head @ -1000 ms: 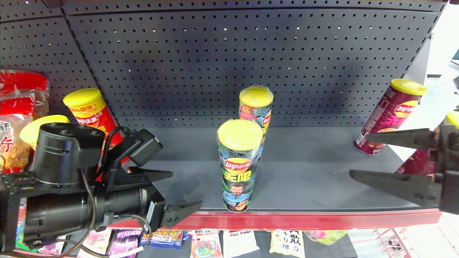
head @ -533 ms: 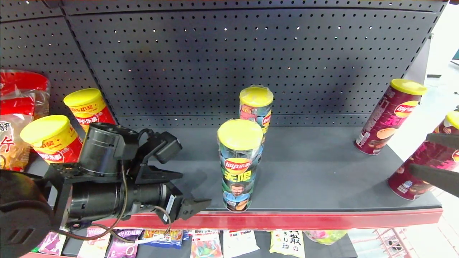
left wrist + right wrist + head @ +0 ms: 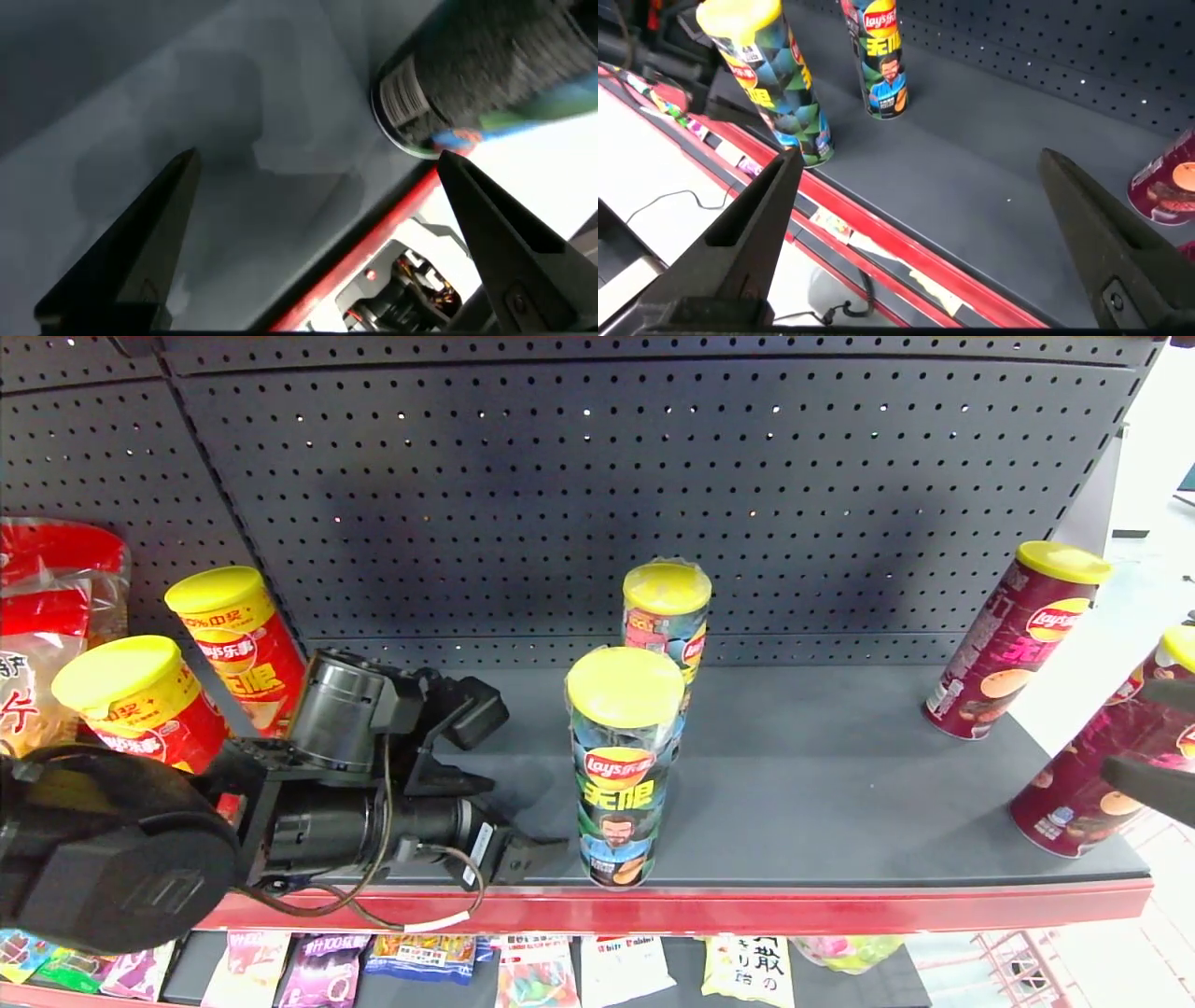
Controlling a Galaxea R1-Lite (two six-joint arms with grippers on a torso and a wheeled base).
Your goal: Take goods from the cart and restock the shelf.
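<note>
On the dark shelf (image 3: 794,784) two green-and-black chip cans with yellow lids stand one behind the other: the front one (image 3: 624,765) by the red front edge, the rear one (image 3: 665,616) near the back panel. My left gripper (image 3: 523,817) is open just left of the front can, low over the shelf's front. Its wrist view has the can's base (image 3: 458,84) beyond the spread gripper (image 3: 318,159). My right gripper (image 3: 1128,728) stands open at the shelf's right end, in front of a maroon can (image 3: 1088,775). From the right gripper (image 3: 920,159), both green cans (image 3: 775,84) (image 3: 882,56) are visible.
A second maroon can (image 3: 1022,635) stands at the back right. Two red cans (image 3: 238,630) (image 3: 131,700) and a red snack bag (image 3: 47,616) crowd the left end. A pegboard panel (image 3: 597,476) closes the back. Snack packets (image 3: 532,971) lie below. Bare shelf lies between the green and maroon cans.
My left arm has swung to the right along the shelf's front, closer to the front green can. My right gripper has drawn back to the right, uncovering the front maroon can.
</note>
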